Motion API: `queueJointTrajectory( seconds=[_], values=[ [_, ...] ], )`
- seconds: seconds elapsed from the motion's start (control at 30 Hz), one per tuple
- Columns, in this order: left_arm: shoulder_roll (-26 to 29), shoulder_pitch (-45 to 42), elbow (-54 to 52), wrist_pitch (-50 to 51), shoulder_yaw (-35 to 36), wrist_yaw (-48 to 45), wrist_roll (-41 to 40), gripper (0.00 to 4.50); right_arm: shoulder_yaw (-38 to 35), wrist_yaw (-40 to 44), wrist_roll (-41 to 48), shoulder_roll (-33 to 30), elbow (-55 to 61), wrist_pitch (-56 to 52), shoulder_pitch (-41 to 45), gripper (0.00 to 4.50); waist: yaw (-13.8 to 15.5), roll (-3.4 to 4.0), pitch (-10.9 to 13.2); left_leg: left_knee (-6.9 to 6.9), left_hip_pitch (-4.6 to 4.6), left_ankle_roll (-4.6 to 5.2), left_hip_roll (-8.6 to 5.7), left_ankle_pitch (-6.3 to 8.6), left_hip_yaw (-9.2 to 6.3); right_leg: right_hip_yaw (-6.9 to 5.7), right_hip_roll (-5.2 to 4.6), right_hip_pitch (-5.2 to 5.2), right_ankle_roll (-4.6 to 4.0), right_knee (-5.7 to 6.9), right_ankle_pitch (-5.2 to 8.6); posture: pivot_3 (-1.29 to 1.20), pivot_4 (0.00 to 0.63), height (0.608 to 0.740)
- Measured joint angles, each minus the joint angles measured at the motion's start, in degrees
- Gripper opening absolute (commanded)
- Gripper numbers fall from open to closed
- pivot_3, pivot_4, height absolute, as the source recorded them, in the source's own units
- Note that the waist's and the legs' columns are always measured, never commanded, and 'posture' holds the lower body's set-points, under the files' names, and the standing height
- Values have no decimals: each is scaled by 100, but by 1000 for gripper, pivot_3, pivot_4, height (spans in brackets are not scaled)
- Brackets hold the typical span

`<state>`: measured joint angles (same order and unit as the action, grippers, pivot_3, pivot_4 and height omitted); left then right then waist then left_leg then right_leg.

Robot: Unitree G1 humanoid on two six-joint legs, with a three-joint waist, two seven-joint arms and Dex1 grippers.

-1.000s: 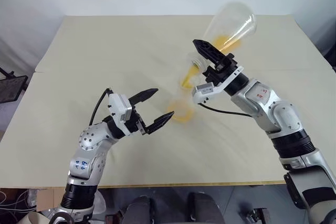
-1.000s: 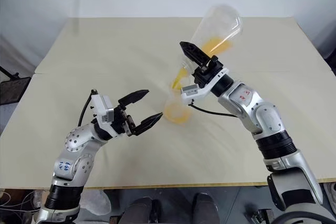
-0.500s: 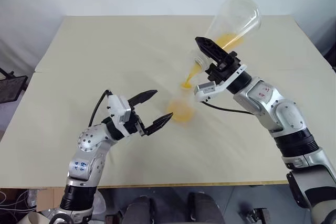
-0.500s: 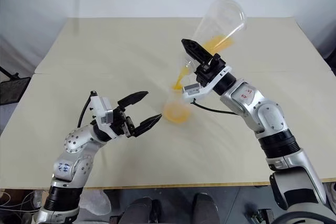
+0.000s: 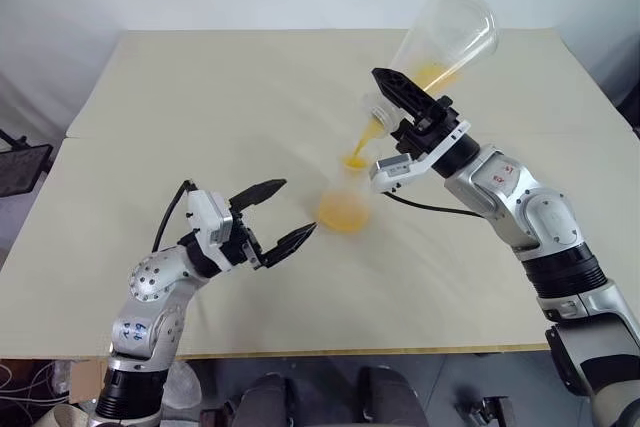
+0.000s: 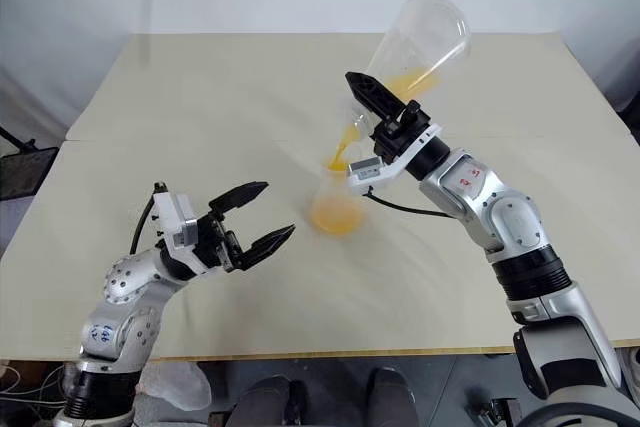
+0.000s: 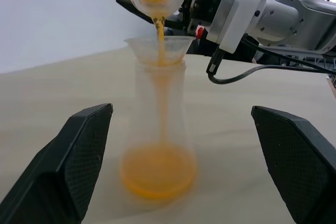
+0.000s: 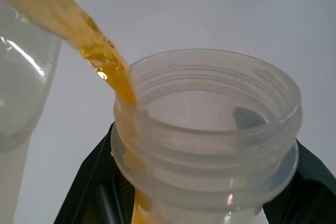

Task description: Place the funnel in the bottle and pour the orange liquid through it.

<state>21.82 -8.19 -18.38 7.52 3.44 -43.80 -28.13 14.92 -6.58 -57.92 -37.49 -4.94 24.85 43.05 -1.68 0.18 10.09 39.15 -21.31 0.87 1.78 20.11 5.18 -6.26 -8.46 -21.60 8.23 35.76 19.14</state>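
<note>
While the right gripper [image 5: 398,110], fingers clamped on the tipped vessel [image 5: 440,47], poured orange liquid [image 7: 159,170] through the funnel [image 7: 159,50] into the bottle [image 5: 343,205] mid-surface, the left gripper [image 5: 268,217], fingers spread and empty, had withdrawn.

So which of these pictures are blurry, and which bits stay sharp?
Left wrist view: the bottle and funnel look soft, the left gripper's fingers crisp. Right wrist view: the pouring vessel's threaded neck is sharp with small glints. Eye views: the table is evenly lit, without hard shadows.
</note>
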Motion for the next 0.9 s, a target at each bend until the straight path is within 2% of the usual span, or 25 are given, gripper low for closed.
queueJointTrajectory(
  seconds=[0.9],
  values=[
    [-37,-6,-106,0,-20,52,-74,4500,59,-220,-124,-88,-239,112,131,2476,-6,0,0,0,0,0,0,0,1,0,0,0,0,0,0,0,150,740]
  ],
)
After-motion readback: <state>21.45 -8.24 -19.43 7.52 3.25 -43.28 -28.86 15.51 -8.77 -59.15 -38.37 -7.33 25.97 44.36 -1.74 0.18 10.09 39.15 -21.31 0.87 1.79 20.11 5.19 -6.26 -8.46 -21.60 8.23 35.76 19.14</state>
